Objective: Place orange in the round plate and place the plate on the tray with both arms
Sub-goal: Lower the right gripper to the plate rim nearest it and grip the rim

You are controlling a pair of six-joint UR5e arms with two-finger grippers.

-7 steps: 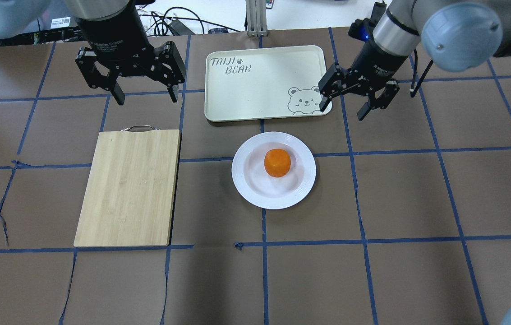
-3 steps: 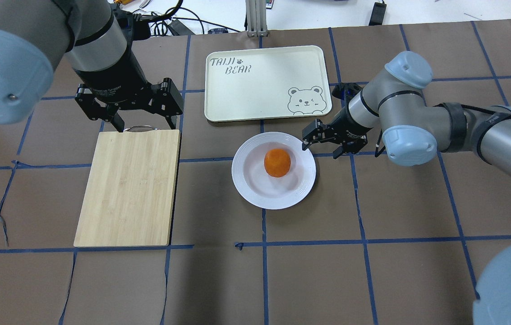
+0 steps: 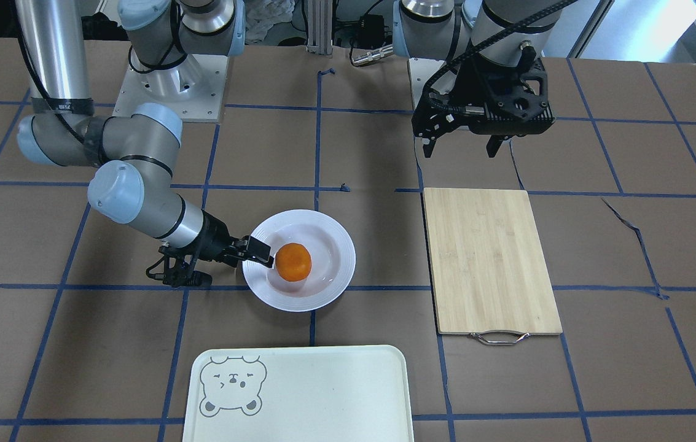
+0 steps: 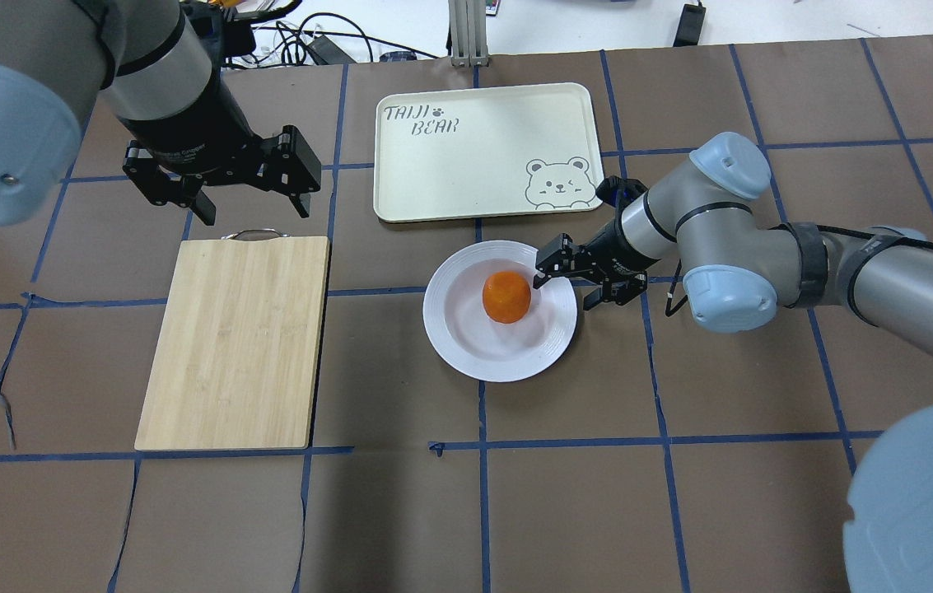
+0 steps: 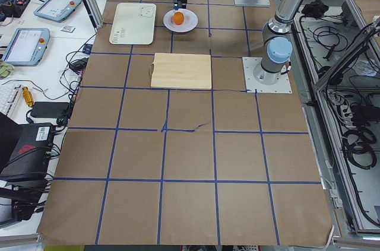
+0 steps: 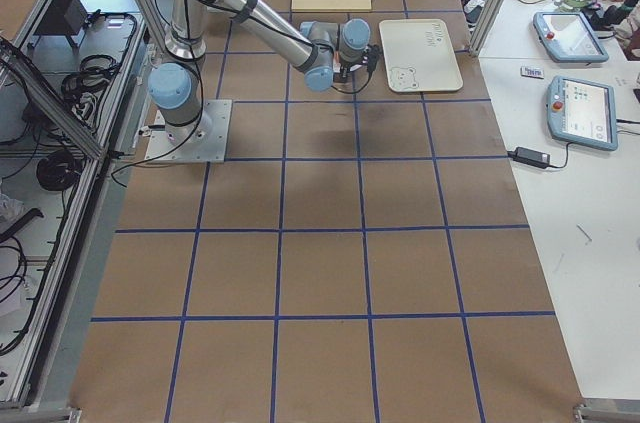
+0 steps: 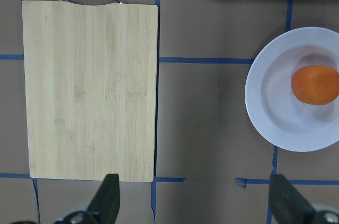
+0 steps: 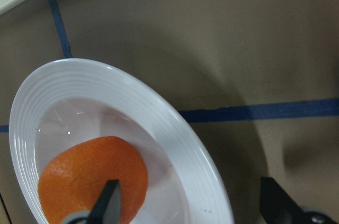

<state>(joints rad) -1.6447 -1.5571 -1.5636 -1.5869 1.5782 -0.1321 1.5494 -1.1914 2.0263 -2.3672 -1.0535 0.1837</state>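
The step in hand looks like taking hold of the plate's edge for a two-armed lift, and doing it well depends on both sides. On the left, the left claw hangs spread and empty above the brown paper-covered table, just beyond the metal handle of the pale bamboo cutting board and well apart from the plate. It would need to cross to the plate's free near-left edge before any lift, so that the load is shared. In the middle, the glossy white round ceramic plate sits flat on the table just in front of the pale cream rectangular plastic tray. The small bright-orange fruit rests loose in its shallow centre. Being round and unheld, it will probably roll if the plate tips, so both grips should be firm on the ridged rim and the lift level and slow. On the right, the right claw lies low and spread, straddling the plate's right rim. In the right wrist view one of its fingers is over the bowl, close beside the fruit, and the other is outside over the table, with the rim running between them. It should close only on the rim, without nudging the fruit.
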